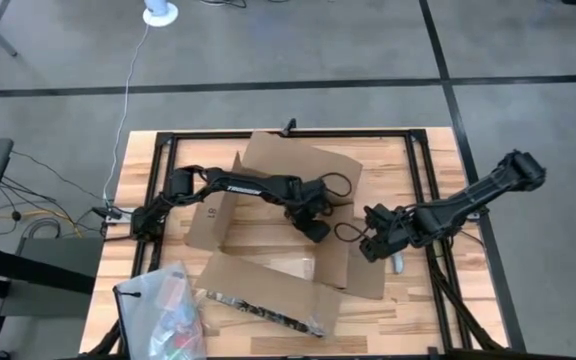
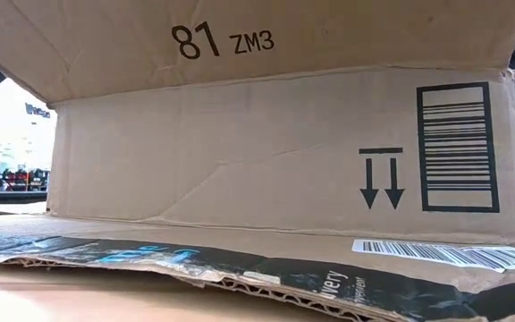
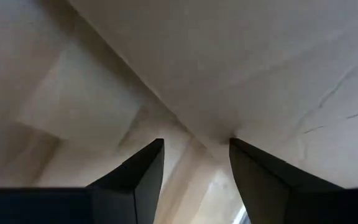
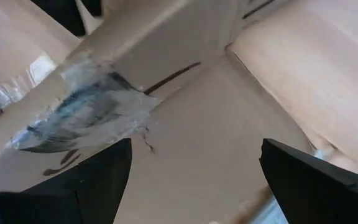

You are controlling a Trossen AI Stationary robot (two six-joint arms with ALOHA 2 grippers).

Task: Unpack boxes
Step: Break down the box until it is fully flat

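Inside the cardboard box (image 1: 268, 235) you have the left gripper (image 1: 315, 228), reached in over the box's left wall with its fingers (image 3: 135, 177) spread apart and nothing between them; its wrist view shows the edge of a cardboard panel slanting across, with light wood-grained surface beyond it. Your right gripper (image 1: 373, 243) sits just outside the box's right side, low over the right-hand flap, its fingers (image 4: 92, 177) also parted and empty. Ahead of it in the wrist view you see a torn scrap of clear tape (image 4: 86, 115) stuck on the cardboard edge.

The box itself stands open in the middle of the tabletop (image 1: 423, 170), flaps splayed out toward the far edge, the right edge and the near edge. On the near flap you can see the dark printed tape strip (image 1: 263, 310) running along it; in the low view it carries pale lettering, of which only fragments like "very" can be read. Above it, the box wall reads "81 ZM3" (image 2: 222, 40), and to the right you have two downward arrows under a bar (image 2: 381, 179) beside a tall printed barcode block (image 2: 455, 148). A white barcode label (image 2: 441, 254) lies on the flap below.

At the near left corner of the tabletop a clear plastic bag (image 1: 163, 310) rests, just beside the near flap.
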